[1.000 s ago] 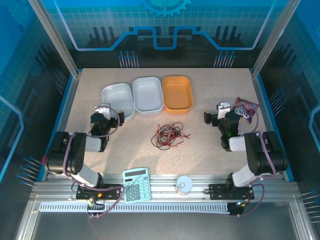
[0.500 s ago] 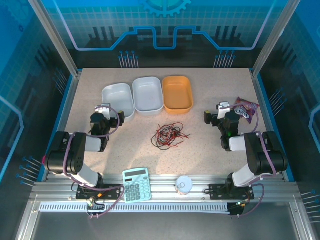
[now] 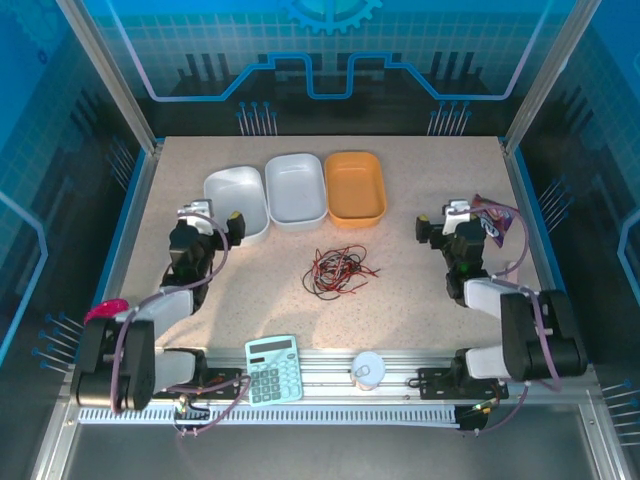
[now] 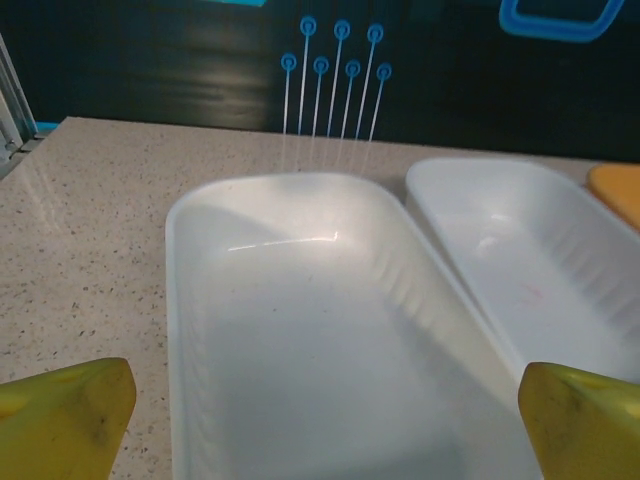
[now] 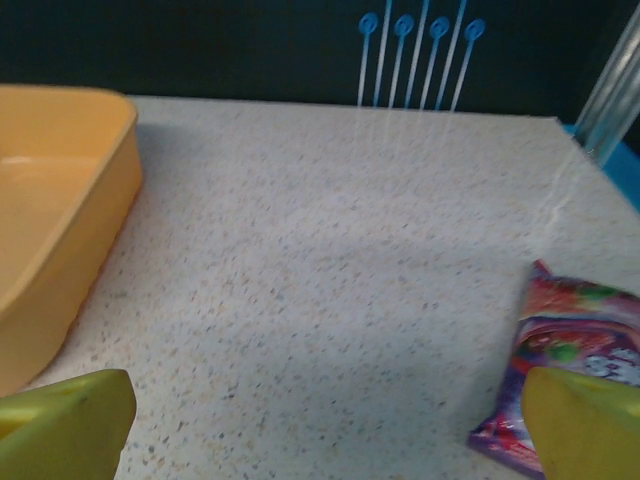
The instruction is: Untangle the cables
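Note:
The cables [image 3: 338, 271] lie as one small tangle of thin red, black and pale strands on the speckled table [image 3: 400, 300], about midway between the arms. My left gripper [image 3: 207, 216] is well to their left, beside the leftmost white tray [image 3: 240, 185]. In the left wrist view it [image 4: 320, 425] is open, its yellow fingertips [image 4: 70, 415] wide apart over that tray [image 4: 300, 330]. My right gripper [image 3: 455, 217] is to the right of the cables. In the right wrist view it [image 5: 320, 425] stands open over bare table with nothing between the fingers.
A second white tray [image 3: 296, 188] and an orange tray [image 3: 355, 187] sit behind the cables. A colourful snack packet [image 3: 493, 215] lies just right of the right gripper. A teal calculator [image 3: 273, 368] and a small white cup [image 3: 367, 370] rest on the near rail.
Both arms have shifted posture, their elbows dropping toward the near edge. The left gripper moved slightly back and left, the right slightly right. The cables have not moved.

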Controlling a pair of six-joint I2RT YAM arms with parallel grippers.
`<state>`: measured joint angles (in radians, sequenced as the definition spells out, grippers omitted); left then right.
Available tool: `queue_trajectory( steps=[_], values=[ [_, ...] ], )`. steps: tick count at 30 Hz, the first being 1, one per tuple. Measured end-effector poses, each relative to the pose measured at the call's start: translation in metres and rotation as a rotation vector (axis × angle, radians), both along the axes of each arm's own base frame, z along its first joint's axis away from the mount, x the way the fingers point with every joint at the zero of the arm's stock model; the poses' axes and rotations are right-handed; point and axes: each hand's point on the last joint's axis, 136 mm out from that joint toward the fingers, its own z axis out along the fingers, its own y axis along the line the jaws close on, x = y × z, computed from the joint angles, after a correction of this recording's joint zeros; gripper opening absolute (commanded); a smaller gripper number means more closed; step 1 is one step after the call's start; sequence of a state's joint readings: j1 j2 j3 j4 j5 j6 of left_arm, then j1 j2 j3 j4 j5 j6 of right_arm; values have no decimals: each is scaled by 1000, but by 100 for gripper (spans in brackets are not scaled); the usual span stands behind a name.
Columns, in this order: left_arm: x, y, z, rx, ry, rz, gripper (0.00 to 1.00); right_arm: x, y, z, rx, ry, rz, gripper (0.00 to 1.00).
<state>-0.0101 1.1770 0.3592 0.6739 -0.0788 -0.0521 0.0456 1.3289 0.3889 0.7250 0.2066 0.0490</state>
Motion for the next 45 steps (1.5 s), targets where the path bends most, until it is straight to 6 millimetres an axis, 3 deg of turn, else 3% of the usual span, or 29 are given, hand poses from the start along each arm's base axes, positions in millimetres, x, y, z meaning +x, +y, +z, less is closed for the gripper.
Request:
queue_trajectory(
  steps=[5, 9, 12, 15, 21, 25, 30, 36, 45],
  values=[
    [-16, -11, 39, -97, 0, 4, 99, -15, 0, 40, 34, -19, -37, 100],
    [-27, -29, 69, -181, 4, -22, 99, -33, 20, 70, 76, 0, -28, 100],
    [-37, -52, 71, -277, 41, -63, 99, -46, 39, 82, 108, 67, -21, 100],
    [-48, -83, 62, -381, 109, -125, 99, -60, 61, 86, 136, 147, -9, 100],
    [-74, -161, 32, -443, 268, -305, 99, -85, 91, 67, 155, 317, 26, 100],
    [-87, -193, 3, -405, 382, -365, 99, -86, 107, 56, 173, 419, 31, 100],
    [-87, -210, -21, -360, 474, -374, 99, -87, 146, 44, 174, 508, 97, 93],
    [-79, -220, -28, -336, 511, -382, 83, -89, 184, 14, 152, 632, 160, 85],
    [-77, -229, -47, -328, 566, -394, 66, -86, 216, -9, 164, 734, 204, 65]
  ],
)
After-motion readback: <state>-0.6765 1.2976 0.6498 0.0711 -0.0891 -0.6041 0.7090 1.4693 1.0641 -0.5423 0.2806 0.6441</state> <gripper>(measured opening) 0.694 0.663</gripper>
